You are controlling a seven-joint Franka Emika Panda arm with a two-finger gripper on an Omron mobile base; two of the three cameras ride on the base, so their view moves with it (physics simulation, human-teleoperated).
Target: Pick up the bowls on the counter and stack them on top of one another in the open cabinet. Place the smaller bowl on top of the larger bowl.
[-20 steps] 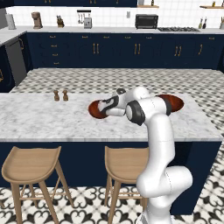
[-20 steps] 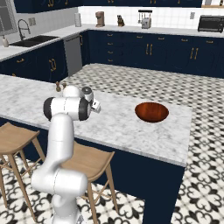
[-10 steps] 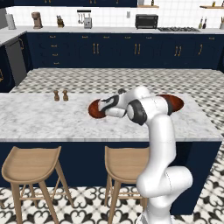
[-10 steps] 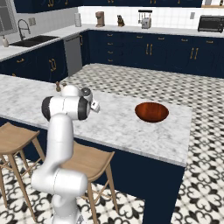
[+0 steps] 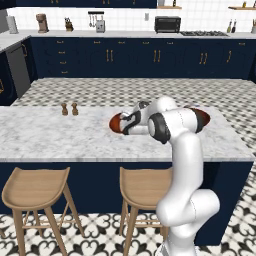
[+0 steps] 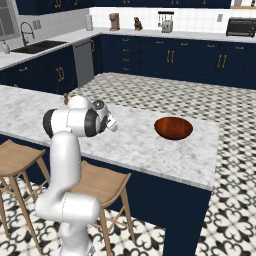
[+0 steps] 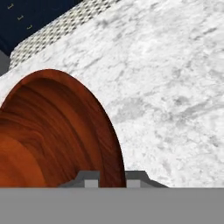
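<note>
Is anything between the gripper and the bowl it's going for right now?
Nothing visible. In the hand view the gripper has one fingertip on each side of the bowl rim, shut on it. The marble counter around it is bare.

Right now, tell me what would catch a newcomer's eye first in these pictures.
The white arm bends low over the marble counter, its jaws shut on the rim of a reddish-brown bowl near the counter's middle. A second brown bowl sits alone toward the counter's far end. Two small brown shakers stand apart on the other side of the arm.
</note>
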